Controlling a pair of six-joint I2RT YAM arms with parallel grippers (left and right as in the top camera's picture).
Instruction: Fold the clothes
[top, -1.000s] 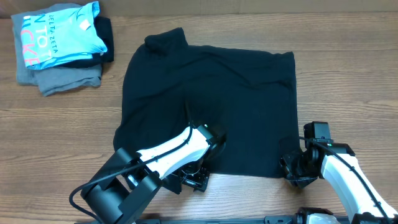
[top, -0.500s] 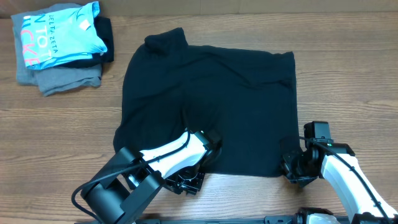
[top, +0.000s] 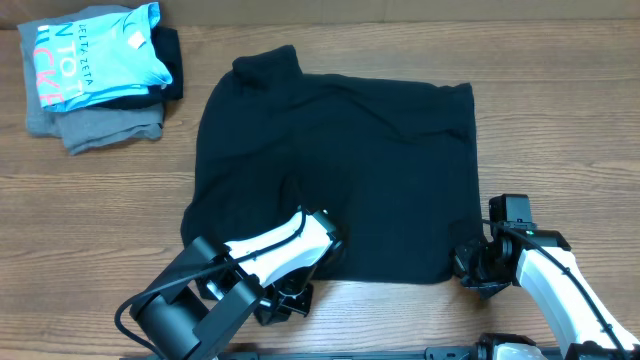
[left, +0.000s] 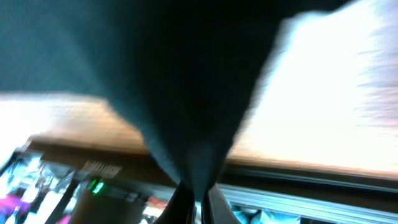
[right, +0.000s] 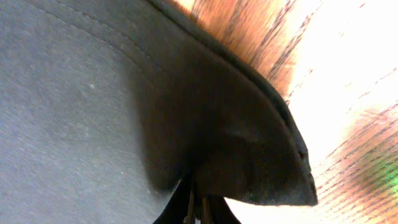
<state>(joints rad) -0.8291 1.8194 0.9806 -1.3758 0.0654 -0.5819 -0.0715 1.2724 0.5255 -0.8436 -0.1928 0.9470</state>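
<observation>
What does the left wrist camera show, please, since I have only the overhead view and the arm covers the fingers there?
Observer: The left gripper is shut on the black T-shirt. The cloth gathers into a narrow pinch between its fingers.
Operator: Thank you. And how does the right side look from its own wrist camera?
Observer: The right gripper is also shut on the shirt, gripping the stitched hem just beside the hem corner.
</observation>
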